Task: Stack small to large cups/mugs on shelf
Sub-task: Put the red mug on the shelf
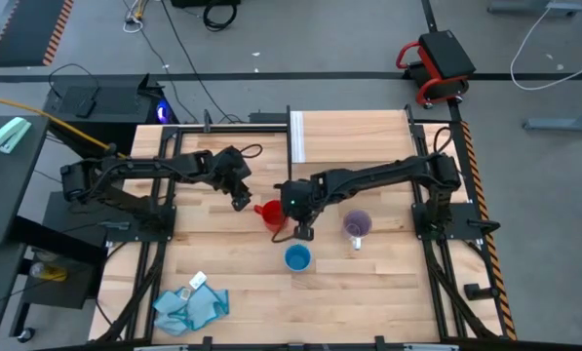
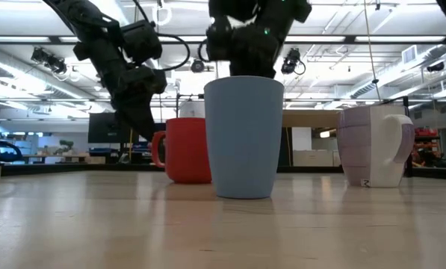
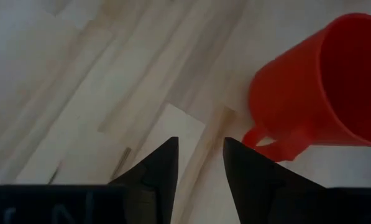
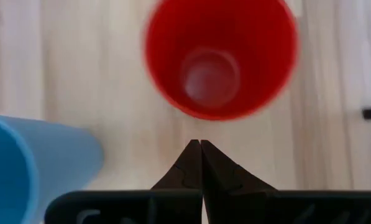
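Observation:
Three mugs stand upright on their bases on the tabletop: the red mug (image 1: 269, 213) (image 2: 185, 149), the blue mug (image 1: 297, 257) (image 2: 243, 134) nearer the near edge, and the lilac mug (image 1: 357, 226) (image 2: 376, 146) to the right. My left gripper (image 1: 240, 200) (image 3: 201, 149) is open with a narrow gap, just left of the red mug (image 3: 322, 87), whose handle (image 3: 273, 142) points toward it. My right gripper (image 1: 301, 231) (image 4: 201, 146) is shut and points down between the red mug (image 4: 221, 56) and the blue mug (image 4: 23, 168). The shelf (image 1: 354, 136) lies at the far edge.
A light-blue cloth (image 1: 191, 306) with a small white tag lies near the table's near left corner. Black frame rails (image 1: 445, 224) run along both table sides. Bare tabletop (image 1: 388, 292) stretches along the near edge and between the mugs and the shelf.

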Available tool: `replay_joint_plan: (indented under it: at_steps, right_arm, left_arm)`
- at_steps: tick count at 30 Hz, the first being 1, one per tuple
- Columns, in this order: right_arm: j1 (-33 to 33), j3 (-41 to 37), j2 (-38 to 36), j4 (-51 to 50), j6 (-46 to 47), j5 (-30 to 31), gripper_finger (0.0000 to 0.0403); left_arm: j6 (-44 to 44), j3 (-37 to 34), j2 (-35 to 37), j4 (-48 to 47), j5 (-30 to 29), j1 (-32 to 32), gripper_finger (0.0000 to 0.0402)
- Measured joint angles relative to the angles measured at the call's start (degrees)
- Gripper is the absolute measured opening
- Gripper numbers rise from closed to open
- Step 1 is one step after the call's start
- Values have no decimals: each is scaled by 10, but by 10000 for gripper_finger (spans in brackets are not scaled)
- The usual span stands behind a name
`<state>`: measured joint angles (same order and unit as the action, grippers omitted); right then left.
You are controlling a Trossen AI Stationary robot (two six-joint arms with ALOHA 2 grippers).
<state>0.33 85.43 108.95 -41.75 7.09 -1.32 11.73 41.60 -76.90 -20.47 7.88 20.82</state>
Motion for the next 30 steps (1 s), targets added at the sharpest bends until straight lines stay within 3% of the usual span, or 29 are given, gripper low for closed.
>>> replay_joint_plan:
  at_steps: [8,22,30]
  right_arm:
    - [-29,-16,-1,42,-7,-5,0]
    - [-9,-15,3,27,22,-7,0]
    - [-6,-15,3,50,15,-8,0]
  left_arm:
    - [-4,0,0,19,0,-2,135]
    - [-4,0,0,47,0,-2,139]
    - [-2,0,-50,66,29,-2,138]
